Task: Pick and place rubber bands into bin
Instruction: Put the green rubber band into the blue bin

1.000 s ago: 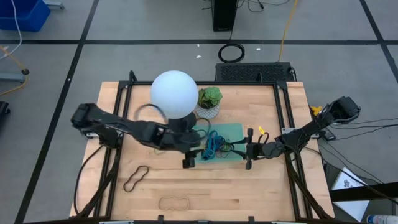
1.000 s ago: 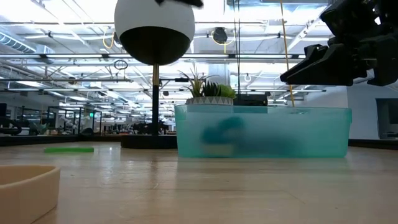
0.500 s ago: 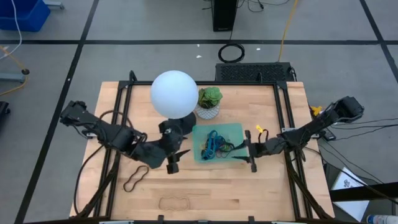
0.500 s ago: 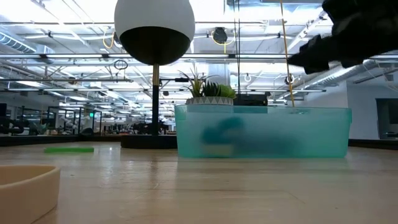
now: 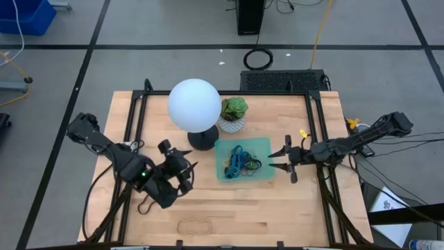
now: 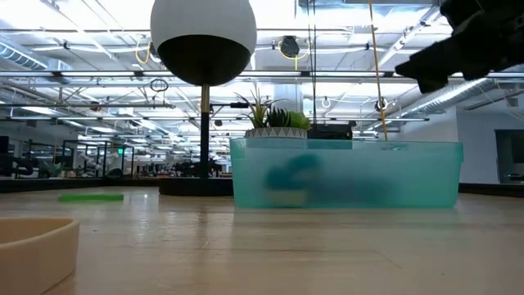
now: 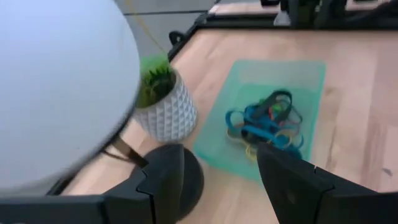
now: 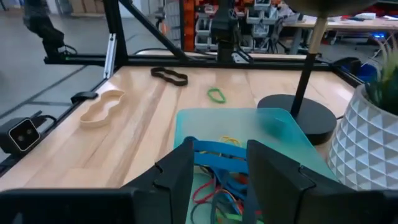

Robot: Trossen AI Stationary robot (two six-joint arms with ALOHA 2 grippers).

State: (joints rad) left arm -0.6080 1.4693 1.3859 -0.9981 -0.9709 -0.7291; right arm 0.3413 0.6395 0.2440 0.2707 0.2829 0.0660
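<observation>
The mint-green bin (image 5: 258, 147) sits right of the table's middle and holds a tangle of blue, black and orange rubber bands (image 5: 238, 161), seen again (image 7: 266, 122) in the left wrist view. On the bare wood lie a black band (image 8: 169, 76), a tan band (image 5: 198, 226) and a small green band (image 8: 216, 94). My left gripper (image 5: 186, 177) hangs open and empty left of the bin, above the table. My right gripper (image 5: 283, 158) is open and empty at the bin's right edge, raised above it (image 6: 467, 53).
A lamp with a white globe (image 5: 194, 104) and a black base (image 7: 180, 180) stands just left of the bin's far corner. A white plant pot (image 5: 234, 117) sits behind the bin. Open wood lies along the near edge.
My left gripper has drawn back from the bin's left edge toward the table's left, turning as it went. My right gripper has risen, rolled, and pulled back a little toward the right edge. Both stay open and empty; the bands have not moved.
</observation>
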